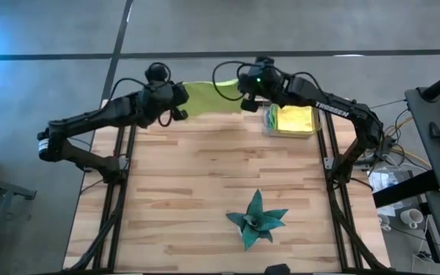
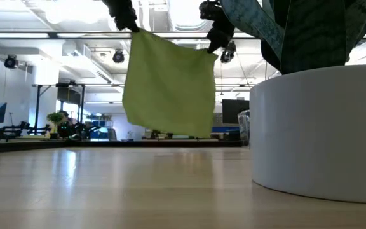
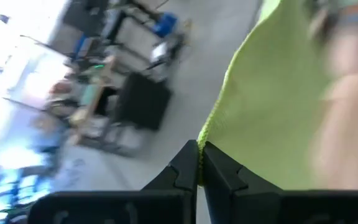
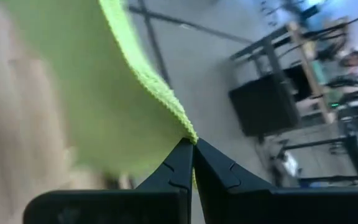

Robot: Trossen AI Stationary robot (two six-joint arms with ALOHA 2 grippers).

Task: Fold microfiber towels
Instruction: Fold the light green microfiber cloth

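Pale butcher-block planks made up the bench (image 1: 205, 183), with grey floor beyond its far edge and a bright workshop behind.

At that far edge the left gripper (image 3: 199, 163) was clamped on one top corner of a lime green towel (image 2: 168, 86), its dark fingers pressed together over the stitched hem. The right gripper (image 4: 192, 155) pinched the other top corner the same way. Between them the cloth hung clear of the wood as a flat, slightly slack square, its lower edge free; it looked soft and finely napped, with a tighter ribbed border.

Just beside the right arm, on the bench's far right corner, lay a small stack of towels (image 1: 290, 121): yellow on top, a green edge showing at the side, and what lay beneath could not be made out. I judged those already folded and set aside, so the task seemed well along, with the hanging towel not yet folded.

Nearer the front sat a dark teal spiky star-shaped object (image 1: 257, 219), stiff and pointed, standing in a smooth white pot (image 2: 319, 130).
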